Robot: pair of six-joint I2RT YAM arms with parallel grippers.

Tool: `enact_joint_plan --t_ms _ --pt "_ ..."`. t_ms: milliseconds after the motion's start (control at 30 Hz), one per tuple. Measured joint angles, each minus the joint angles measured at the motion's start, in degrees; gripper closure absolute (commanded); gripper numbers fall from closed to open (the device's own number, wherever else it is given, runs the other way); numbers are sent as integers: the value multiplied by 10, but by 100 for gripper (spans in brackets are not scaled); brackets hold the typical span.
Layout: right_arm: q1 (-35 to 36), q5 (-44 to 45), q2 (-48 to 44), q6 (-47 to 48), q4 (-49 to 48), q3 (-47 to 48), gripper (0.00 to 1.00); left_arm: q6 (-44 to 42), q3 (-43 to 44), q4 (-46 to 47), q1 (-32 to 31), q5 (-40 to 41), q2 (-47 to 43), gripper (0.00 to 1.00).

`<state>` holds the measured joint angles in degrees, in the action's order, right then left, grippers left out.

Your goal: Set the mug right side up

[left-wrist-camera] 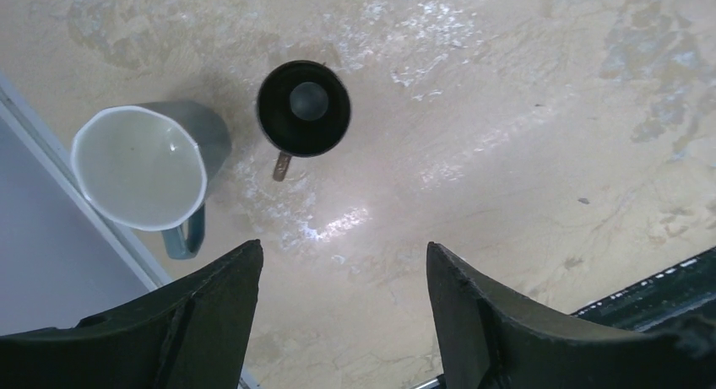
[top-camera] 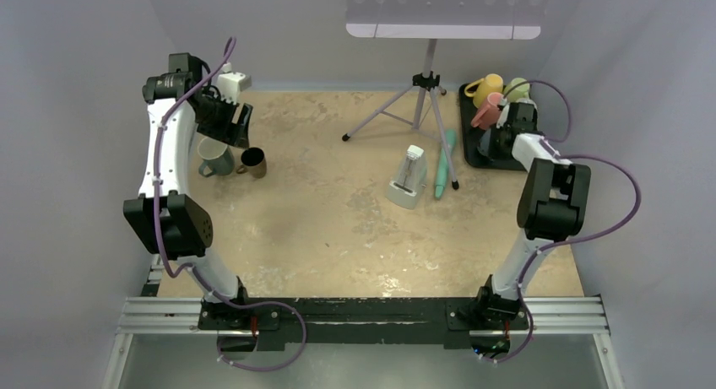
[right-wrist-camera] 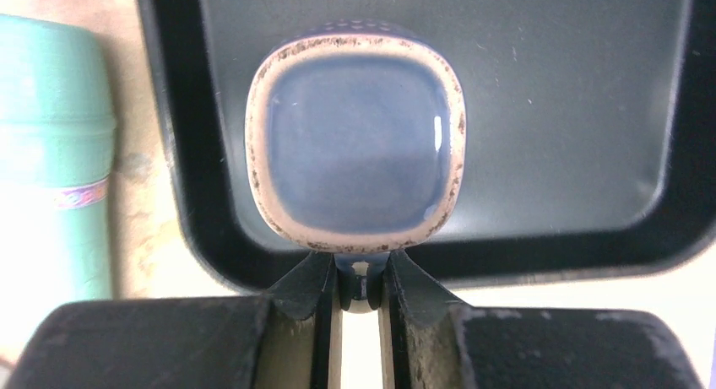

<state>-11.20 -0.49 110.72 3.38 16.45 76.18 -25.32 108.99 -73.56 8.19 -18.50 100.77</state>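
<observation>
In the right wrist view a blue mug with a speckled beige rim sits over the black tray. My right gripper is shut on its handle. I cannot tell whether the mug's mouth or its base faces the camera. In the top view the right gripper is over the tray and hides this mug. My left gripper is open and empty, high above a grey-green mug and a dark mug, both standing mouth up. The left gripper also shows at the far left of the top view.
A yellow mug, a pale green mug and a pink mug stand in the tray. A teal bottle lies beside the tray, with a white metronome-like object to its left. A tripod stands at the back centre.
</observation>
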Motion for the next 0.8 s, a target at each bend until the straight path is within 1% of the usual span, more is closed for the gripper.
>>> enact_joint_plan --t_ms 100,233,333,400,467,533,633,667,767,800 --pt "0 -2 -55 -22 5 -24 100 9 0 -14 -10 -26 -14 22" --pt "0 -29 -184 -62 -2 -66 100 32 8 -29 -33 -68 -20 20" --pt "6 -53 -278 -87 -15 -82 100 50 31 -44 -56 -108 -20 20" --pt "17 -68 -327 -98 -18 -85 100 67 49 -48 -69 -151 -21 20" --pt "34 -94 -374 -111 -24 -92 100 97 56 -42 -79 -213 -27 19" --pt "57 -122 -412 -124 -27 -103 100 134 55 -27 -89 -271 -38 17" --pt "117 -162 -463 -148 -28 -117 100 199 29 26 -109 -346 -66 3" --pt "142 -176 -476 -159 -31 -120 100 227 8 54 -118 -369 -82 0" --pt "213 -221 -503 -202 -64 -138 100 328 -79 165 -140 -427 -135 0" --pt "247 -237 -511 -229 -93 -152 100 377 -123 223 -149 -446 -157 1"
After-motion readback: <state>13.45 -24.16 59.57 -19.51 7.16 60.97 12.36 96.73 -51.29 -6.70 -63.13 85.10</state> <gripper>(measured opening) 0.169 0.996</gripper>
